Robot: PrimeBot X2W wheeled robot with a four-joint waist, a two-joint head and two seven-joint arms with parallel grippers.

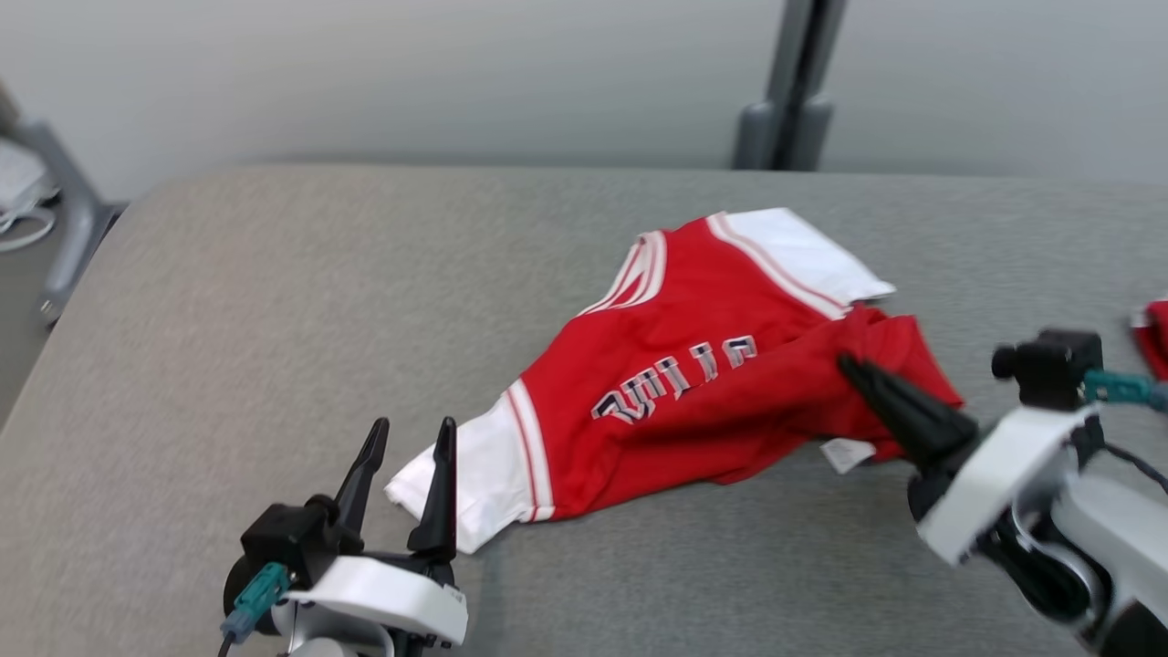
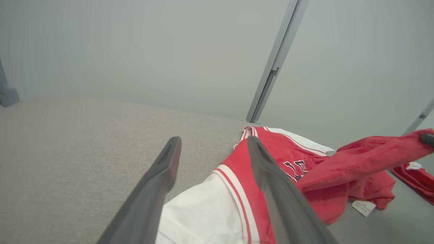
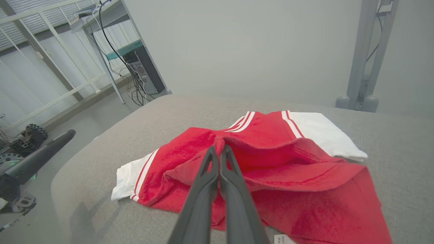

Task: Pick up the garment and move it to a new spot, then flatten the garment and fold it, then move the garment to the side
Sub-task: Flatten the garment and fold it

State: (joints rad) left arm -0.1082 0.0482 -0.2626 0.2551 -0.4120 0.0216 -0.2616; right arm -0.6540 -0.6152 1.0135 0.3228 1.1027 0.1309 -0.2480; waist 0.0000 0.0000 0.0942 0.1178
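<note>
- The garment [image 1: 675, 401] was a red sports top with white sleeves, thin red and white stripes where the sleeves joined, and dark letters with white edges across the front
- It lay crumpled on the grey bench [image 1: 228, 319], a bit to the right of the middle, with one white sleeve at the far end and the other at the near end
- A small white tag [image 1: 844, 453] poked out from under its red edge
- The right pincer [image 1: 849, 365] was closed tight on a fold of the red cloth and held that bit up off the bench
- The left pincer [image 1: 412, 427] was wide open with nothing in it, just beside the near white sleeve; I could not tell if it touched the cloth
- A second bit of red cloth [image 1: 1154, 333] lay apart at the far right
</note>
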